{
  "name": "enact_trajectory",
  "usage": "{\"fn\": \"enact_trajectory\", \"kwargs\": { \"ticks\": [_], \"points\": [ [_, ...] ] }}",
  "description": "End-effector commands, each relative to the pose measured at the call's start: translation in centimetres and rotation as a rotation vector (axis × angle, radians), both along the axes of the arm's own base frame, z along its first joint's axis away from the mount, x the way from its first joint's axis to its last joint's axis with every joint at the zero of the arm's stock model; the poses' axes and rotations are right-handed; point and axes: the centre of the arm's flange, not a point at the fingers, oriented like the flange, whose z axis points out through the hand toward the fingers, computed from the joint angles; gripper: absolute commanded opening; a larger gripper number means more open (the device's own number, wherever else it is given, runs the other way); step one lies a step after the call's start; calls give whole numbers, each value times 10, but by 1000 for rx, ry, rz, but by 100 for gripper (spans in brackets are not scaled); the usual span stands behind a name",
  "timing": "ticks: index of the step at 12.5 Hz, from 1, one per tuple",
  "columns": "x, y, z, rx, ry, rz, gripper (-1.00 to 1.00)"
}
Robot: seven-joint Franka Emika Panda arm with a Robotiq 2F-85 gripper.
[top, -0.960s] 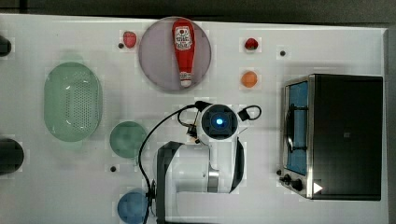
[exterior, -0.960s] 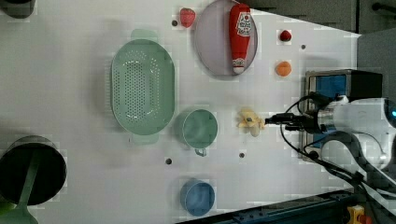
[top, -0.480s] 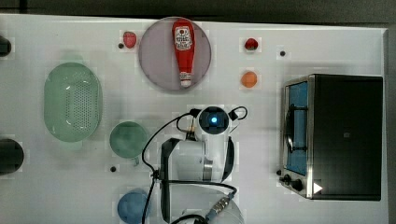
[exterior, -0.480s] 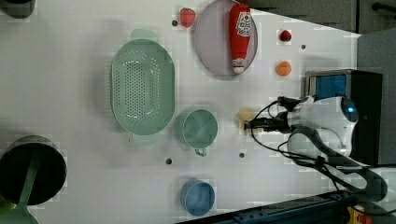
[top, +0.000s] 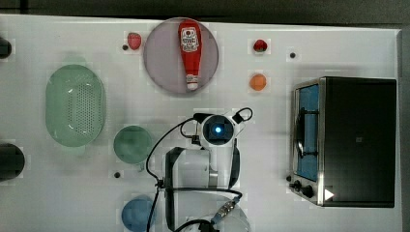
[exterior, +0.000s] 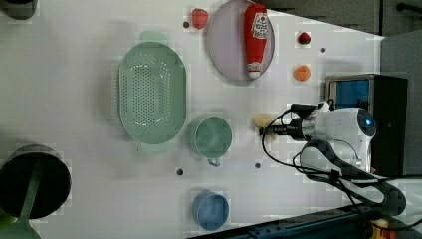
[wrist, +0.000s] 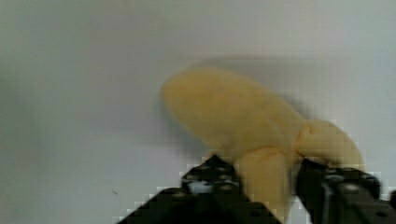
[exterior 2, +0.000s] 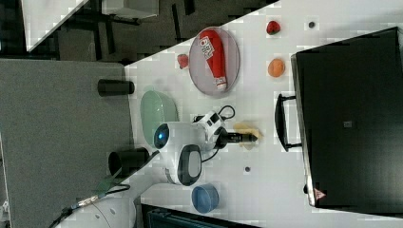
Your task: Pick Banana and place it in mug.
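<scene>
A pale yellow peeled banana (wrist: pixel 233 112) lies on the white table, and one lobe of it sits between the two black fingers of my gripper (wrist: pixel 268 182), which press on it from both sides. In the left view the banana (exterior: pixel 261 121) lies just right of the green mug (exterior: pixel 213 137), with my gripper (exterior: pixel 266 131) down on its right end. In the right view the gripper (exterior 2: pixel 252 137) reaches onto the banana (exterior 2: pixel 247 128). From the top view the mug (top: pixel 132 144) stands upright left of the arm's hand, which hides the banana.
A green colander (exterior: pixel 152 92) lies left of the mug in the left view. A plate (exterior: pixel 224 45) carries a ketchup bottle (exterior: pixel 256 37). A toaster oven (exterior: pixel 368 94) stands behind the arm. A blue cup (exterior: pixel 210 210), an orange ball (exterior: pixel 301 73) and a black pot (exterior: pixel 32 181) also stand about.
The arm has moved down onto the banana. Its fingers have come from wide open to closed around the banana.
</scene>
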Motion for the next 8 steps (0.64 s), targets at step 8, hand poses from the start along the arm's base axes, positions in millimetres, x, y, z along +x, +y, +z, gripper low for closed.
{"fn": "enact_trajectory", "kwargs": {
  "ticks": [8],
  "points": [
    [23, -18, 238, 15, -151, -13, -46]
  ]
}}
